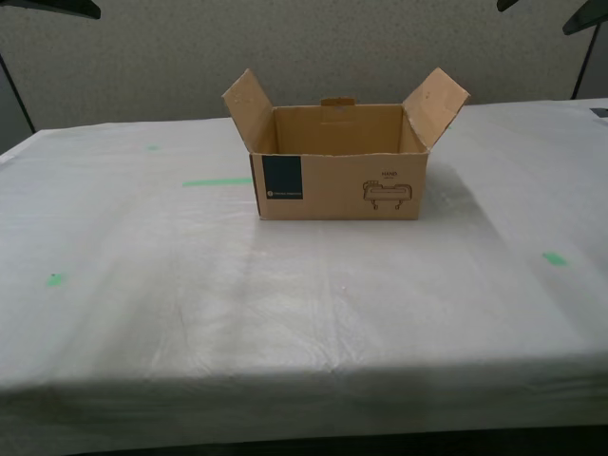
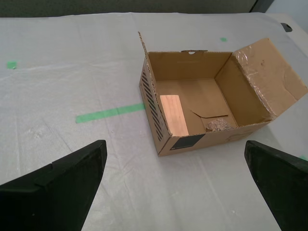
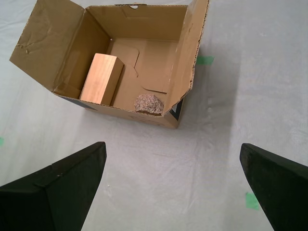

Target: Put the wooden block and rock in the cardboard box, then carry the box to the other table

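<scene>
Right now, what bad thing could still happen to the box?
Probably little. The cardboard box sits on the wrinkled white table, both grippers open and clear. If lifted again, the rock and wooden block lie loose inside and could slide. Its raised side flaps might snag my first gripper.

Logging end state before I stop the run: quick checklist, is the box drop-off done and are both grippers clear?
1. Wooden block inside the cardboard box: ok.
2. Rock inside the box: ok.
3. Box resting flat on the wrinkled white table, away from its edges: ok.
4. My first gripper open, empty, clear of the box: ok.
5. My second gripper open, empty, clear of the box: ok.
6. Box flaps closed: not ok, both side flaps stand open.
</scene>
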